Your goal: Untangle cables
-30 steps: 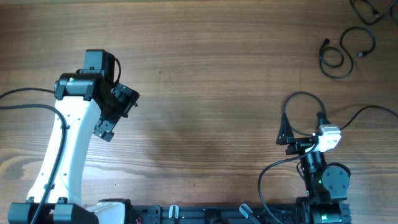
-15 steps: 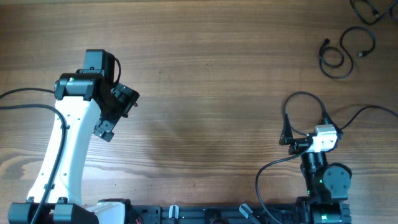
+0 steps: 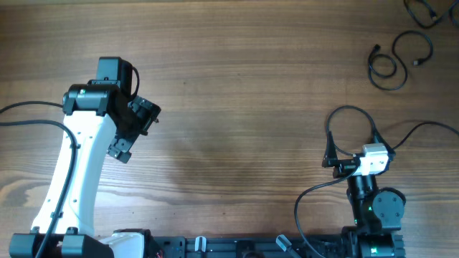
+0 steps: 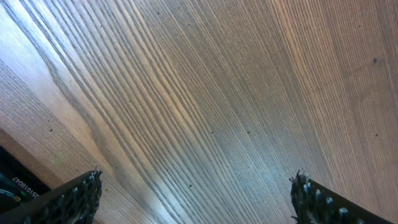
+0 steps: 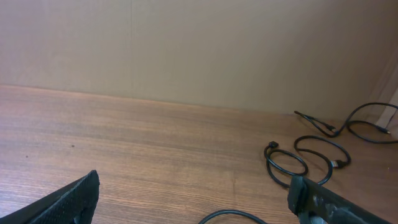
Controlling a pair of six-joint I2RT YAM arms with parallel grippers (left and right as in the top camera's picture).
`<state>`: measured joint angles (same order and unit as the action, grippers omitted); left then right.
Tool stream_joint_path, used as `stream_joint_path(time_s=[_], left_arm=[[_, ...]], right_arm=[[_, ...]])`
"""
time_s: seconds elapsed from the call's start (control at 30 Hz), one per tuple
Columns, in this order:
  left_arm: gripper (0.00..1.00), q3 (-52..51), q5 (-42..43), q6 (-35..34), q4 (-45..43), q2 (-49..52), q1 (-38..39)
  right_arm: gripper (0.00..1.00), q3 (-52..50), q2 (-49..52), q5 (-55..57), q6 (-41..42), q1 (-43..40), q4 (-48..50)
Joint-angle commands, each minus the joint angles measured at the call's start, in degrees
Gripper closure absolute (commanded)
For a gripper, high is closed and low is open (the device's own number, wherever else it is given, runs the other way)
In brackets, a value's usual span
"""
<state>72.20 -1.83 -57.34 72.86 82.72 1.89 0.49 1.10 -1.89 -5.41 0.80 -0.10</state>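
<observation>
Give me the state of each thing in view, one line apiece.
left gripper: open, holding nothing, over the table
right gripper: open, holding nothing
looped cable: loose loops, flat on the table, untouched
corner cable: flat, partly out of frame, untouched

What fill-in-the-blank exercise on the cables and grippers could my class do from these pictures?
1. The left gripper and the right gripper both stand ____, holding nothing.
2. Seen from overhead, the cables lie in the far ____ corner of the table.
3. The gripper farther from the cables is the ____ one.
Missing words: open; right; left.
</observation>
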Motion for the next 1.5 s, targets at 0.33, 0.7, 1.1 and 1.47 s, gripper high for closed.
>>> stream_joint_path(time_s=[0.33, 0.7, 1.1, 1.47], left_arm=[[0.00, 0.02, -0.79, -0.09, -0.02, 0.24, 0.24], [0.00, 0.02, -0.79, -0.09, -0.02, 0.24, 0.24], [0.00, 0.02, -1.05, 0.33, 2.64, 0.55, 0.24], [0.00, -8.39, -1.66, 5.84, -4.61, -5.70, 2.78]], right_arm=[[0.00, -0.20, -0.90, -0.48, 0.92, -0.24, 0.17], [0.00, -0.20, -0.90, -0.50, 0.92, -0.24, 0.17], [0.00, -0.20, -0.90, -0.48, 0.92, -0.24, 0.17], [0.00, -0.20, -0.90, -0.48, 0.90, -0.24, 0.17]])
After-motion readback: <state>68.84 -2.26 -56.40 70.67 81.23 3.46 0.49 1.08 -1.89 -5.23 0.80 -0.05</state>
